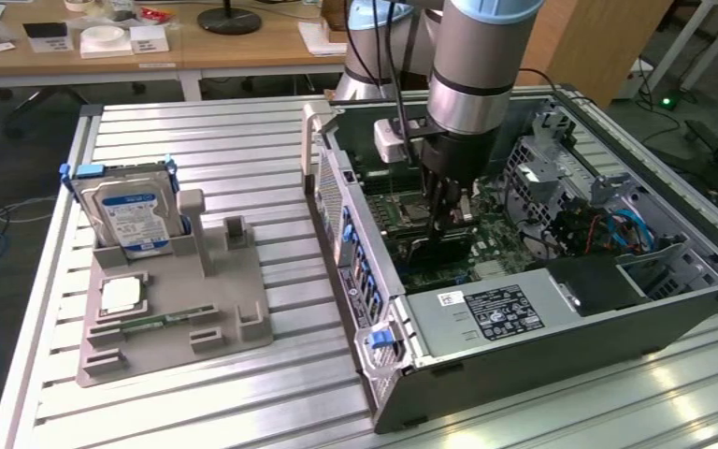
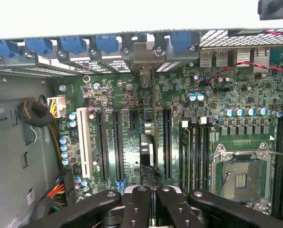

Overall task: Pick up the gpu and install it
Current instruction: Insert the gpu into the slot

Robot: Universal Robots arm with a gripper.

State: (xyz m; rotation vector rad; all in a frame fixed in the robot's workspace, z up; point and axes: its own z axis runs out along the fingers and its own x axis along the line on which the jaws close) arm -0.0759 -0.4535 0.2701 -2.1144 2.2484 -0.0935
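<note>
End effector (image 2: pixel 152 202), fingers together on the top edge of the gpu (image 2: pixel 148 147), held edge-on over the motherboard (image 2: pixel 179 123); the card is probably light, stiff, fragile.

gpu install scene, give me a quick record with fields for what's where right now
gripper: shut, down inside the open computer case, over the motherboard
gpu: thin card seen edge-on, standing upright among the expansion slots, its metal bracket at the case's rear wall
cpu socket: empty
parts holder: grey tray on the exterior view's left, beside the case
hard drive: upright in the tray
memory stick: on its long edge in the tray
</note>
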